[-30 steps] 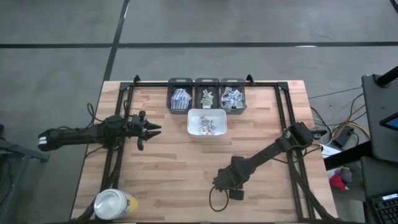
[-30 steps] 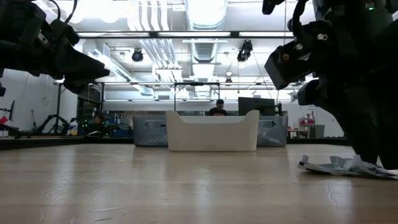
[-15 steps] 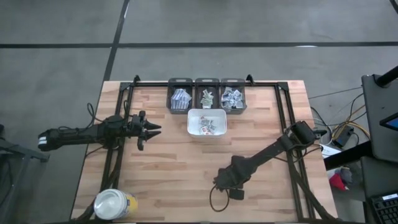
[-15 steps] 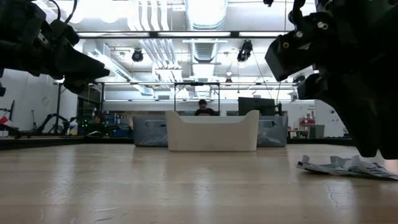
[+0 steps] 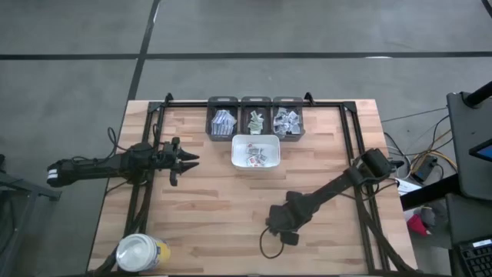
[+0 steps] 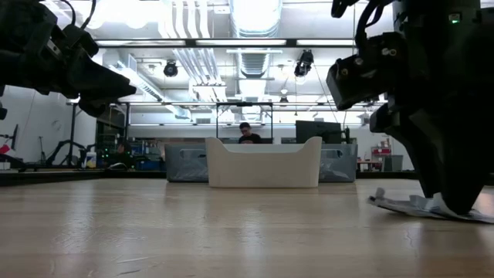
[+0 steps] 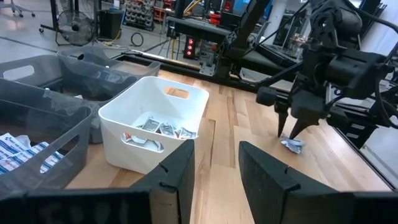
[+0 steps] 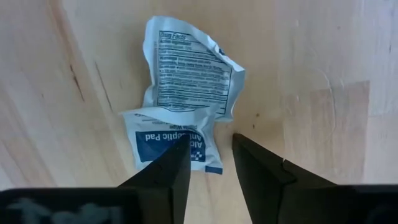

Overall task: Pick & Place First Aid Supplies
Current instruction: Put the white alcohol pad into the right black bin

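While parted over 2 crumpled packets (image 8: 186,87) without gripping, right hand (image 8: 210,163) well clear of white tray (image 5: 237,154).

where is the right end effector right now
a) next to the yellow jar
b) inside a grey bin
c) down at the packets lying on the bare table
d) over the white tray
c) the right end effector is down over the crumpled packets on the bare wood, its fingers apart, well clear of the tray, the bins and the jar.

Right gripper (image 8: 208,158) points down, jaws parted.
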`<state>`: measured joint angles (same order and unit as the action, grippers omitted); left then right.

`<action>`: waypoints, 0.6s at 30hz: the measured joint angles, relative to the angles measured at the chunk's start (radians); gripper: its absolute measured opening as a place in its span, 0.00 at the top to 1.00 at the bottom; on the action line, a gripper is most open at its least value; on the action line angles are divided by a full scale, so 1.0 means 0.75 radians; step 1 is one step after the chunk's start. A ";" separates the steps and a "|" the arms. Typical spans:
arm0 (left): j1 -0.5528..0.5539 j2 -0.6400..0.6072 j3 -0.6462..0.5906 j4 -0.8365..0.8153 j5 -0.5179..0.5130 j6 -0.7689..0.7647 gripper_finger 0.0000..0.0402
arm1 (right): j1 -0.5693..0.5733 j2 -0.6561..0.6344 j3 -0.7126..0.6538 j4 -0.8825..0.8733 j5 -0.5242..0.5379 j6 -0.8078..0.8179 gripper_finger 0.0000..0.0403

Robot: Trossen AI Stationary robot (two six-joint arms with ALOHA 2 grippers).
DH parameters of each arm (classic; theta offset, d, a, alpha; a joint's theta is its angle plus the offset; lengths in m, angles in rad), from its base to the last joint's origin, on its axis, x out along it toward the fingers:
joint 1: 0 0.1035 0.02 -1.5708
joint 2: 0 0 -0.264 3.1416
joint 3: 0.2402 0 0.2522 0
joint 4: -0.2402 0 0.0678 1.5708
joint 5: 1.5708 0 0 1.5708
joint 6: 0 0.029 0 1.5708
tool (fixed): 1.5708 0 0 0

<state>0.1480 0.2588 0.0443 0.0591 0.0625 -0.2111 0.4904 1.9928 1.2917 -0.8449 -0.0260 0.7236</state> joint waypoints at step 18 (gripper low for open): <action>0.000 0.000 0.000 0.000 0.000 -0.008 0.70 | 0.000 -0.023 0.007 -0.042 -0.017 0.027 0.97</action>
<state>0.1478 0.2588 0.0444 0.0593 0.0624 -0.2169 0.4902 1.9754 1.2968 -0.8763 -0.0388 0.7438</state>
